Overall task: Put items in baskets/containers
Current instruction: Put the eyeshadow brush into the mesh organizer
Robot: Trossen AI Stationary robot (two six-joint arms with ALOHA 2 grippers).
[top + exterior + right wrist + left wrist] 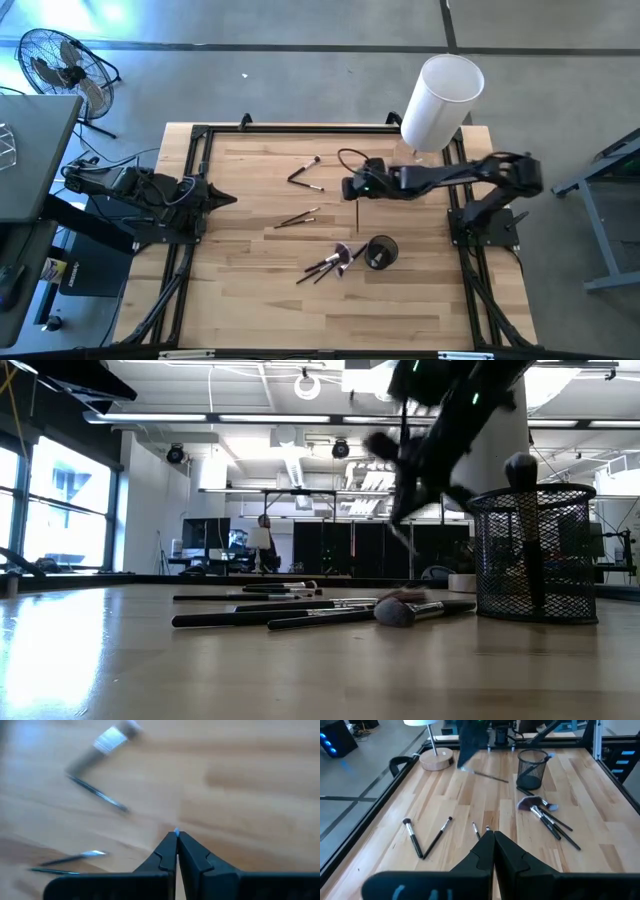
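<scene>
One brush stands in the mesh cup [381, 252] — most lie on the counter [250, 300]; right pincer [357, 190] clamps a thin brush [357, 215], left pincer [225, 199] closed, idle.

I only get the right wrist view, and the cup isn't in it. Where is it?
Observer: In the high view, the cup stands below the right end effector, apart from it.
Operator: Am I holding anything?
Observer: Yes. The right end effector is shut on a thin brush, which hangs above the table.
Operator: Is the left arm in my way?
Observer: No. The left end effector is shut at the table's left edge.
</scene>
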